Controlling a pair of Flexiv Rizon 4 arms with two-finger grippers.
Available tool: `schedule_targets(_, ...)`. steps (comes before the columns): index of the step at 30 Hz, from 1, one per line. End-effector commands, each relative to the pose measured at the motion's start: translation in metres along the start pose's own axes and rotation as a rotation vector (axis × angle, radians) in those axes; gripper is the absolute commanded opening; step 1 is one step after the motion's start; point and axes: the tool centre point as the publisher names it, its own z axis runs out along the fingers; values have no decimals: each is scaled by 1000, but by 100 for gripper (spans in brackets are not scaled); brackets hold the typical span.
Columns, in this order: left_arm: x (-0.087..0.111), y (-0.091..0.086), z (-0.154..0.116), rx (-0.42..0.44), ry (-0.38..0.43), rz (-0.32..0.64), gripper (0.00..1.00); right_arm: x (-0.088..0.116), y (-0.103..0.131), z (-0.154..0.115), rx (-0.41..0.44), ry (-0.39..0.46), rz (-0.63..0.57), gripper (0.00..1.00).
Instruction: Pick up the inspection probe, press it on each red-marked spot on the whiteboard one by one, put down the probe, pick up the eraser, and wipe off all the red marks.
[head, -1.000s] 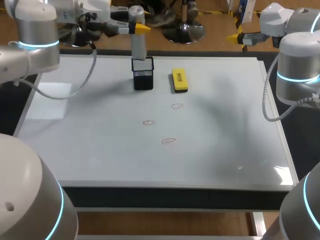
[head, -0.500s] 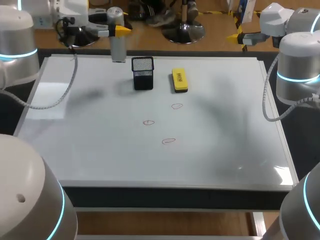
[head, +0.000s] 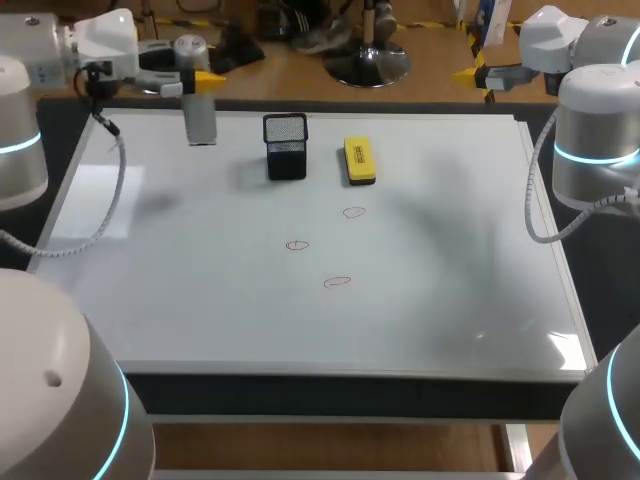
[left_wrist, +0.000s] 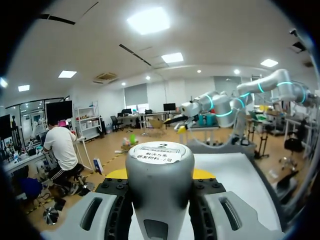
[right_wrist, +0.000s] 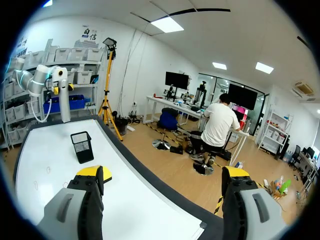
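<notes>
My left gripper (head: 205, 78) is shut on the grey cylindrical probe (head: 200, 115), which hangs upright over the whiteboard's (head: 200, 290) far left part, left of the black mesh holder (head: 286, 147). In the left wrist view the probe (left_wrist: 160, 175) fills the gap between the fingers (left_wrist: 90, 215). The yellow eraser (head: 359, 160) lies right of the holder. Three red-outlined marks (head: 354, 212) (head: 297, 245) (head: 338, 282) sit mid-board. My right gripper (head: 478, 78) stands open off the far right corner; its own view shows the gripper (right_wrist: 164, 175) with nothing between its fingers.
The holder (right_wrist: 82, 146) and my left arm with the probe (right_wrist: 64, 100) show across the board in the right wrist view. The whiteboard covers most of the table, with a dark strip along its near edge (head: 350, 395).
My left arm has carried the probe leftward, from above the black holder to over the board's far left part. The right arm has not moved.
</notes>
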Motion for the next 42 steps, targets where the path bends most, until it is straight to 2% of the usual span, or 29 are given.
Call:
schedule_targets(1, 11, 4, -17, -3, -87, -6, 0, 0, 0, 0, 0, 1, 0, 100)
schedule_targets(15, 7, 33, -50, -8, -164, 1, 0, 0, 0, 0, 0, 1, 0, 100)
schedule_targets(23, 0, 47, -61, -18, -196, 2, 0, 0, 0, 0, 0, 1, 0, 100)
schedule_targets(30, -6, 66, -66, -12, -223, -17, 0, 0, 0, 0, 0, 1, 0, 100)
schedule_targets(35, -9, 72, -69, -9, -225, -29, 0, 0, 0, 0, 0, 1, 0, 100)
schedule_targets(42, -9, 72, -69, -9, -225, -29, 0, 0, 0, 0, 0, 1, 0, 100)
